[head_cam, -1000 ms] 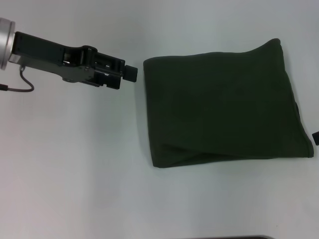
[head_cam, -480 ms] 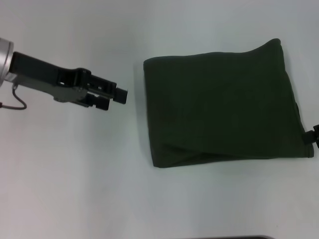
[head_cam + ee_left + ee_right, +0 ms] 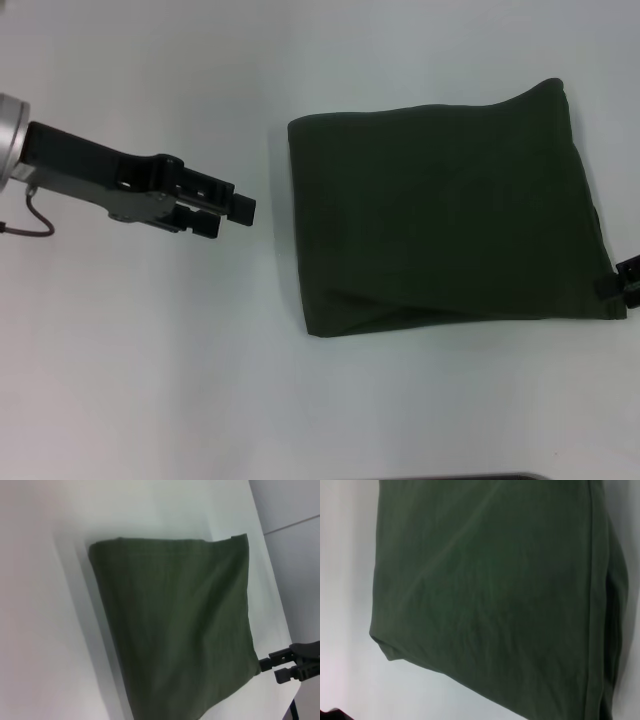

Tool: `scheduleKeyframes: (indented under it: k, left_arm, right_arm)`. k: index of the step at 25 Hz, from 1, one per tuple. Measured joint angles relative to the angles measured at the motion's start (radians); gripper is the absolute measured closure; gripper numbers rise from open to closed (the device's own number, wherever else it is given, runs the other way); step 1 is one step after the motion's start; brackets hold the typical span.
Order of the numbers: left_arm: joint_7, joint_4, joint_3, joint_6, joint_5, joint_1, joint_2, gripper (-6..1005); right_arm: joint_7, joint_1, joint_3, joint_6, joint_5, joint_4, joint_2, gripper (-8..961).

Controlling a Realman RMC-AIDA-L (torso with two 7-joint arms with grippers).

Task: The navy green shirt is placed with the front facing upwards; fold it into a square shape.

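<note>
Dark olive-green navy green shirt (image 3: 445, 210), plain all over, no lettering or print showing, lay on a white, unpatterned table (image 3: 150, 350). Matte black left gripper (image 3: 243, 208) on a black arm with a silver cuff, beside the cloth. Black right gripper (image 3: 618, 282) at its corner.

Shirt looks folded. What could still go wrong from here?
1. The right gripper sits at the shirt's near right corner; if it is touching cloth, pulling away could drag that corner and spoil the square.
2. The near edge shows a loose diagonal flap that could spring open if nudged.
3. The left gripper hangs apart from the shirt's left edge; a sweep toward it could ruck the fold.
</note>
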Motion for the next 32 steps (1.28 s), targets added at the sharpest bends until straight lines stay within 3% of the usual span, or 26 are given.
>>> scheduleKeyframes:
  k: [6,14,32]
  left_arm:
    - [0.023,-0.006,0.042,0.0,0.002,0.027,-0.02,335]
    - [0.102,-0.017,0.093,-0.048,0.002,0.065,-0.094,335]
    - [0.093,-0.013,0.097,-0.056,0.003,0.067,-0.103,336]
  right_arm:
    - [0.0,-0.005,-0.001,0.003,-0.002,0.0,-0.005,325]
    - [0.0,-0.004,0.005,0.014,-0.019,0.0,-0.008,339]
    - [-0.001,0.004,0.012,0.037,-0.018,0.0,0.013,370]
